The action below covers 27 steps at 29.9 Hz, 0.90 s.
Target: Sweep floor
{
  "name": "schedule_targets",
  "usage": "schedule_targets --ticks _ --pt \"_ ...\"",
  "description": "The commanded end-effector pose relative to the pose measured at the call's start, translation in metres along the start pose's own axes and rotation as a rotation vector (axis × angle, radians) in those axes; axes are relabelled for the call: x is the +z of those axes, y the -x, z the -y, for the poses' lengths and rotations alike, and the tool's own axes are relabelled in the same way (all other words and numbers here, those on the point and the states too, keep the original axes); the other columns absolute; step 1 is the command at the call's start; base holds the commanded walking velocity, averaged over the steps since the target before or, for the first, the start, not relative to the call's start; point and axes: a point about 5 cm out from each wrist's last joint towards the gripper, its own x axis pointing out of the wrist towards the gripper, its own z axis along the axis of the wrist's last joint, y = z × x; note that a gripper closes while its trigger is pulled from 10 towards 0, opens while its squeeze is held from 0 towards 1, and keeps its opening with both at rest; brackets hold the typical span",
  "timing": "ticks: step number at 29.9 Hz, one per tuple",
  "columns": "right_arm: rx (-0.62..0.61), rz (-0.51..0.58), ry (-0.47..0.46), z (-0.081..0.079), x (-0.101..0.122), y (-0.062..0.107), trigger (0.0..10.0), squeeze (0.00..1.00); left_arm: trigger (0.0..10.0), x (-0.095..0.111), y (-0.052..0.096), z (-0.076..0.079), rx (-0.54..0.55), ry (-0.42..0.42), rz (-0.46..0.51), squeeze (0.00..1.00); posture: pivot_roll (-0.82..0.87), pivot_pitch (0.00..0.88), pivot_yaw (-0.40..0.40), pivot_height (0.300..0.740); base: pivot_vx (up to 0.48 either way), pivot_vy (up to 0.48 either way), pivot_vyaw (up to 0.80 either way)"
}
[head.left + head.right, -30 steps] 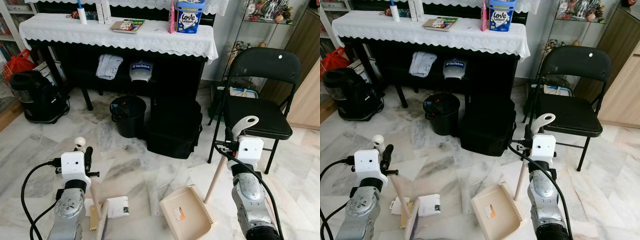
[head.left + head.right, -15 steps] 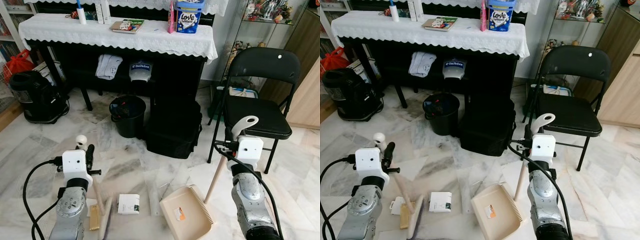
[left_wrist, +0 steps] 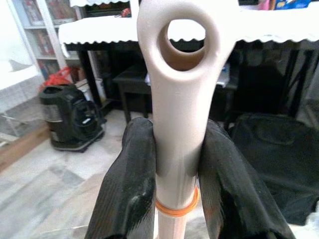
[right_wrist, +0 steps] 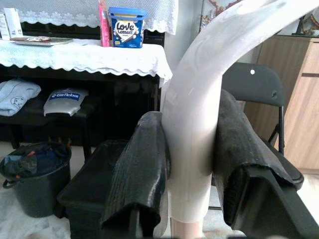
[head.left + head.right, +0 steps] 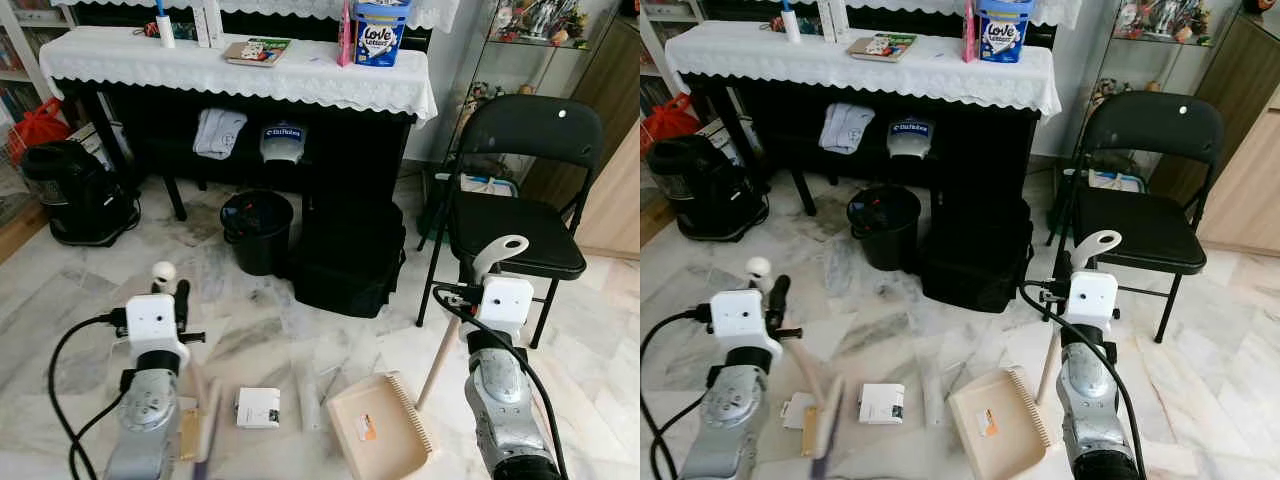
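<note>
Nearest the robot, the left gripper [image 3: 175,164] pinches the beige broom handle [image 3: 175,99] between both black fingers, its blurred brush head [image 5: 208,432] low on the marble floor [image 5: 90,290] beside a small white card [image 5: 258,407]. The right gripper [image 4: 188,169] is clamped on the curved white dustpan handle [image 4: 199,99], and the beige dustpan [image 5: 382,437] lies flat on the floor just right of the card. Further off stand a black bin [image 5: 257,231] and a black bag [image 5: 350,255] under the lace-covered piano [image 5: 240,70], with a black folding chair [image 5: 515,215] to the right and a dark appliance [image 5: 75,190] at far left.
</note>
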Motion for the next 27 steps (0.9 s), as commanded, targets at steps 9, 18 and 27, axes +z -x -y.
schedule_targets --ticks 9,18,27 --pt "-0.004 0.063 -0.009 0.0007 0.0135 -0.0077 10.0 0.0 10.0 0.0126 -0.0056 -0.0033 0.021 0.048 0.058 0.0 -0.02 0.0 -0.025 0.74 0.0 0.0 -0.8" --pt "0.009 0.062 -0.006 -0.0011 0.0134 -0.0085 10.0 0.0 10.0 0.0129 -0.0053 -0.0034 0.019 0.054 0.063 0.0 -0.02 0.0 -0.027 0.74 0.0 0.0 -0.8" --pt "0.025 0.063 0.0 -0.0041 0.0131 -0.008 10.0 0.0 10.0 0.0124 -0.0056 -0.0046 0.019 0.049 0.059 0.0 -0.02 0.0 -0.026 0.74 0.0 0.0 -0.8"
